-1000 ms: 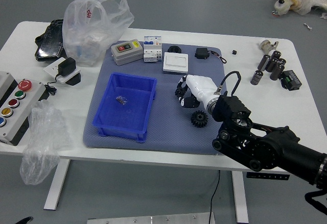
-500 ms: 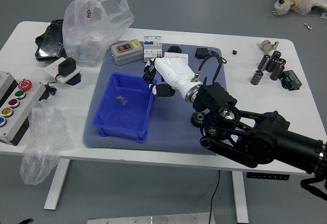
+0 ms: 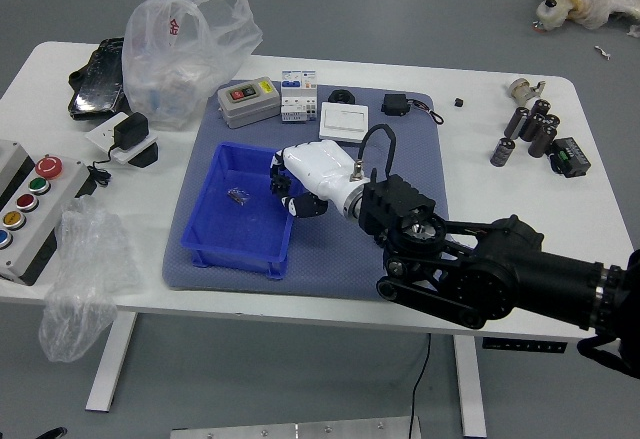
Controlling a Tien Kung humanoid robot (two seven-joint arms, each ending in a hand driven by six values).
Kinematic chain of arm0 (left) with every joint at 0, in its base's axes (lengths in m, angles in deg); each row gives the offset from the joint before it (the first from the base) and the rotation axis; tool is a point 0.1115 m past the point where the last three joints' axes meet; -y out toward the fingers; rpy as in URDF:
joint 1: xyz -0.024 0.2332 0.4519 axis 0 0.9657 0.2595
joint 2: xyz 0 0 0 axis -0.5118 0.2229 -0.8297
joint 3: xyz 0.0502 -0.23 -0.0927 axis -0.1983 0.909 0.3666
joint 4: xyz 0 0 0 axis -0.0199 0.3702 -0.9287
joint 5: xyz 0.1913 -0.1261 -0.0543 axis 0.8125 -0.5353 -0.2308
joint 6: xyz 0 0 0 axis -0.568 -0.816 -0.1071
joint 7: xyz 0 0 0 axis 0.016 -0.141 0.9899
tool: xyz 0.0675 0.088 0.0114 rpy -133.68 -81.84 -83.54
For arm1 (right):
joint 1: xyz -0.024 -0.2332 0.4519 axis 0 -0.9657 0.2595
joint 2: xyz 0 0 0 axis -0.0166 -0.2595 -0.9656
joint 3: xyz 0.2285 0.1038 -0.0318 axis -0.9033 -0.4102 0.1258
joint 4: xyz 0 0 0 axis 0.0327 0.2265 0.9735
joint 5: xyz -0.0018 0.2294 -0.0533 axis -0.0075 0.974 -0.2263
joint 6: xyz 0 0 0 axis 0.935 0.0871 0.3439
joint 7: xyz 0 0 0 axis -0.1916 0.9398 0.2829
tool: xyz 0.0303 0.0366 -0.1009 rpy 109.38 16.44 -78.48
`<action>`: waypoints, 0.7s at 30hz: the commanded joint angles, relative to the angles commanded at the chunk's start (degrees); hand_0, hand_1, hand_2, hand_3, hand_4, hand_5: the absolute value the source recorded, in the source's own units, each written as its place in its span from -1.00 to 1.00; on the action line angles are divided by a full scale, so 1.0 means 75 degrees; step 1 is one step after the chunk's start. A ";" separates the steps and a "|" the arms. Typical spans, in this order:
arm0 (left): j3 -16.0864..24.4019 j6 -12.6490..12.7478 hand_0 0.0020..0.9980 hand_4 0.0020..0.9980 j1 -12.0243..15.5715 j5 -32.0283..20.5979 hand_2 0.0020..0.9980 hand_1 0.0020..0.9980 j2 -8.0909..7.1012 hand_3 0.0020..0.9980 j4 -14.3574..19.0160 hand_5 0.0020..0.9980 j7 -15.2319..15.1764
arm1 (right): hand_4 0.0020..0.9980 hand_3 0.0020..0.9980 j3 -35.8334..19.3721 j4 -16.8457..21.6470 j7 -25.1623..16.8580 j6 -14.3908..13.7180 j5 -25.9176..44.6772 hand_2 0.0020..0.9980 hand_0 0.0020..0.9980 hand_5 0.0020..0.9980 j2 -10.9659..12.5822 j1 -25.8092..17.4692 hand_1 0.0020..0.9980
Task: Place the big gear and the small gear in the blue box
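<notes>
Fingers of the right hand point(image 3: 308, 176), one set: dark tips pointing down at the right rim of the box, left of frame centre; whether clenched or grasping a gear, cannot be told. Gears: count and places not certain, hand and arm hiding part of the mat.

Blue box point(image 3: 228, 255), one, centre-left; inside, one small clear piece point(image 3: 238, 196).

Blue-grey mat point(image 3: 325, 269), one, beneath the box. Along its upper edge, left to right: one grey instrument point(image 3: 249, 103); one white-and-blue modular device point(image 3: 299, 96); one black round part point(image 3: 342, 96); one white square unit point(image 3: 344, 122); one black corded module point(image 3: 396, 105).

White table point(image 3: 590, 209), one. Upper right: one black cube point(image 3: 459, 102); one metallic fitting point(image 3: 524, 90); several black cylinders point(image 3: 502, 152), overlapping, count unclear; one black block point(image 3: 571, 158).

Upper left: one clear plastic bag point(image 3: 185, 49); one black packet point(image 3: 100, 79); one black plug point(image 3: 130, 131) on a white piece.

Left edge: one push-button station point(image 3: 38, 221), five buttons showing, two red, one green, one yellow, one blue; beside it, one clear plastic sheet point(image 3: 85, 269).

Left hand point(image 3: 50, 432): one dark sliver, bottom-left edge.
</notes>
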 joint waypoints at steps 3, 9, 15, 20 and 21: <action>0.0009 -0.0002 0.31 0.47 -0.0002 0.0012 0.17 0.19 0.0006 0.47 0.0001 0.26 0.0003 | 0.02 0.69 -0.0013 0.0035 -0.0035 -0.0057 -0.0018 0.80 0.14 -0.67 -0.0003 -0.0007 0.77; 0.0015 0.0003 0.31 0.47 -0.0008 0.0009 0.17 0.19 0.0006 0.47 0.0002 0.26 0.0003 | 0.08 0.75 0.0064 0.0109 -0.0112 -0.0161 0.0052 0.82 0.18 -0.65 -0.0012 -0.0009 0.77; 0.0003 0.0007 0.31 0.47 0.0001 -0.0007 0.17 0.19 0.0010 0.47 -0.0003 0.26 -0.0013 | 0.14 0.75 -0.0520 0.0440 -0.0118 -0.0304 -0.0187 0.77 0.06 -0.71 0.0181 -0.0359 0.65; -0.0049 0.0020 0.31 0.47 0.0046 -0.0092 0.17 0.19 0.0027 0.47 -0.0009 0.26 -0.0039 | 0.56 0.76 -0.1537 0.1208 0.0635 0.0234 -0.0616 0.73 -0.07 -0.44 0.0818 -0.1087 0.46; -0.0059 0.0024 0.31 0.47 0.0059 -0.0110 0.17 0.19 0.0030 0.47 -0.0010 0.26 -0.0043 | 0.56 0.76 -0.1777 0.1392 0.0842 0.0400 -0.0684 0.73 -0.07 -0.44 0.0968 -0.1249 0.46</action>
